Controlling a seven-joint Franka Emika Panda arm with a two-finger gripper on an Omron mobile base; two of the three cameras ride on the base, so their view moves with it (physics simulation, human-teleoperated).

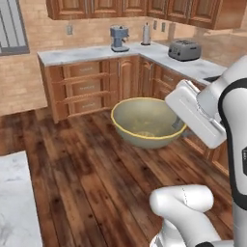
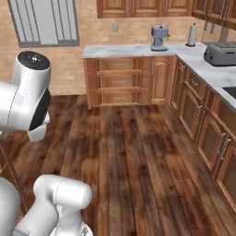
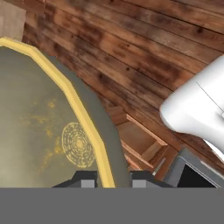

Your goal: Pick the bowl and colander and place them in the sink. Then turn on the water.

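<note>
The yellow-tan bowl [image 1: 143,120] with its golden rim hangs in the air above the wooden floor, in front of the corner cabinets. My gripper [image 3: 113,179] is shut on the bowl's rim [image 3: 83,113], one fingertip inside and one outside the wall. In the left base view the white hand covers the bowl's right edge, but a grey fingertip shows inside the wall. A dark corner of the sink [image 2: 231,91] is set into the right-hand counter. The colander is out of view.
A toaster [image 1: 184,49], a blue coffee machine [image 1: 118,38] and a paper towel roll [image 1: 146,34] stand on the grey L-shaped counter [image 1: 72,54]. Wooden cabinets run beneath it. A second marble counter [image 1: 14,202] lies at the lower left. Open wooden floor [image 2: 133,152] lies in between.
</note>
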